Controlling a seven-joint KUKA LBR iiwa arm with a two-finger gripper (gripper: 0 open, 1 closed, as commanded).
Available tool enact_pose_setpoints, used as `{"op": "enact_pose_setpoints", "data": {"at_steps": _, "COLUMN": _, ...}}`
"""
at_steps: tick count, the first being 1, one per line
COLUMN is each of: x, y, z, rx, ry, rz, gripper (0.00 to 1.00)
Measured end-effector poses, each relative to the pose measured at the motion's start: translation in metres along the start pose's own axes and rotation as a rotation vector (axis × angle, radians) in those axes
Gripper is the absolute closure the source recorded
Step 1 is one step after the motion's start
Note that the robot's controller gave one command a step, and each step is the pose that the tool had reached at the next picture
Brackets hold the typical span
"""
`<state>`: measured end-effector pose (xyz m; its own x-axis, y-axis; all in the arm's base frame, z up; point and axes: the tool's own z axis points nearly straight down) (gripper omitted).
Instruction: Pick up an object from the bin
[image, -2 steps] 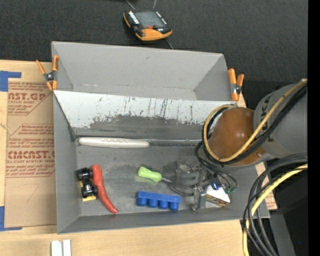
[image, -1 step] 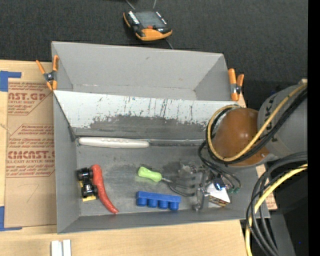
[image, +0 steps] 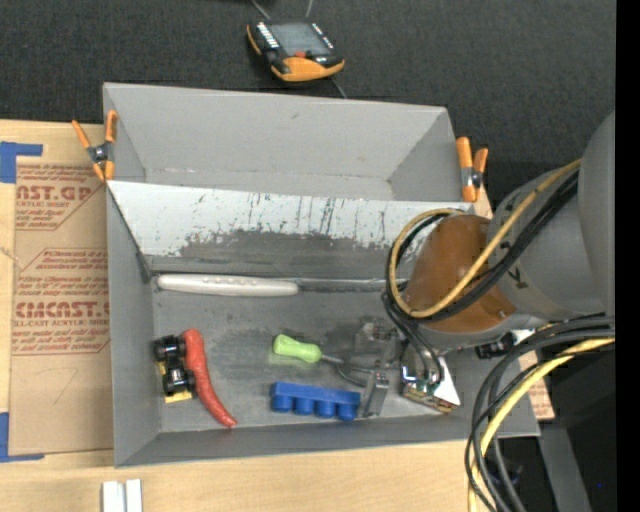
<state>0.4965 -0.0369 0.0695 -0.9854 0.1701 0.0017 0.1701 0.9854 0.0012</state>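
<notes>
Bin count:
- one white stick at the foot of the back wall
- one black-and-yellow toy car and one red pepper, front-left corner
- one green-handled tool, mid-floor
- one blue studded brick, front edge

My pincer is low, just beside the brick's right end. I cannot tell whether it is apart or together.

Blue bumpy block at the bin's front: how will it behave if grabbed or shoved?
The blue block looks like moulded plastic, so probably stiff and light. Long and lying flat on the bin floor, it should slide rather than roll. Its smooth sides might slip in the claw.
</notes>
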Motion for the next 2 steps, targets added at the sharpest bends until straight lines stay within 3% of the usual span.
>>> {"op": "enact_pose_setpoints", "data": {"at_steps": 1, "x": 0.003, "y": -0.014, "z": 0.000, "rx": 0.001, "ry": -0.001, "rz": -0.036, "gripper": 0.00}}
{"op": "enact_pose_setpoints", "data": {"at_steps": 2, "x": 0.010, "y": 0.005, "z": -0.001, "rx": -0.002, "ry": -0.003, "rz": 0.019, "gripper": 0.00}}
